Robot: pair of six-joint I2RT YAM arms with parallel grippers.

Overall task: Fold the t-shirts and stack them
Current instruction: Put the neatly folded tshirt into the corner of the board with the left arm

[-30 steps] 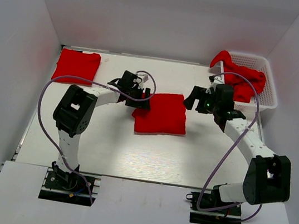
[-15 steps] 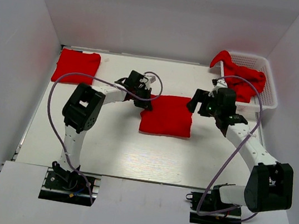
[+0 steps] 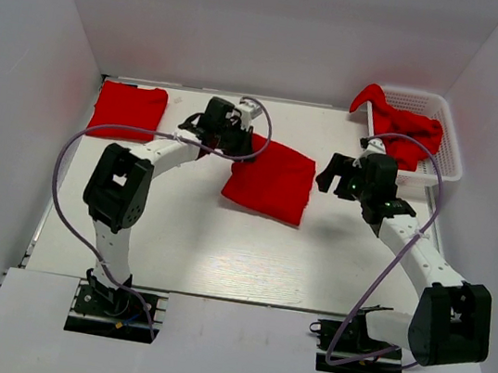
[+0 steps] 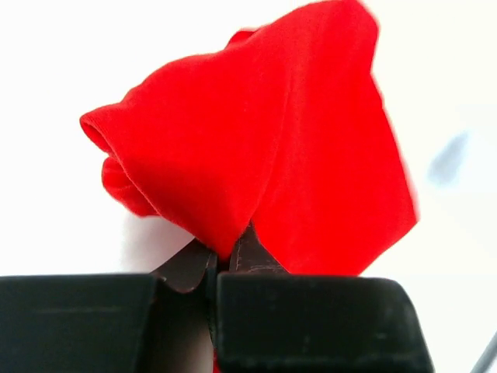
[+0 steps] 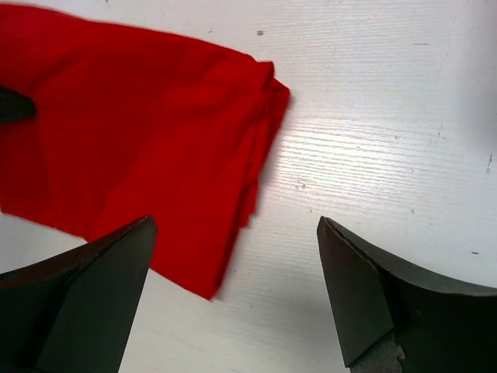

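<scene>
the left gripper [image 3: 245, 139] is pinched tight on a corner of the folded shirt [image 3: 271, 182], and in the wrist view the cloth rises in a peak straight off its fingertips. over the last second that gripper has swung away from the arm bases and the shirt has come with it. the shirt now lies skewed, its held corner raised and the rest trailing on the table [image 3: 220, 257] toward the right gripper [image 3: 333, 177]. the right gripper is spread wide with nothing in it (its fingers frame the shirt's layered edge, which lies just ahead and to its left, not touching). it has backed off a little toward the basket [image 3: 451, 123] behind it. i read this as the turn from folding to stacking: the fold looks done, and the shirt seems to be starting its drag toward the stacked shirt [image 3: 127, 109], well out to the left gripper's left. a single-corner grip may let the layers slide open. more crumpled shirts [image 3: 407, 135] wait in the basket.
</scene>
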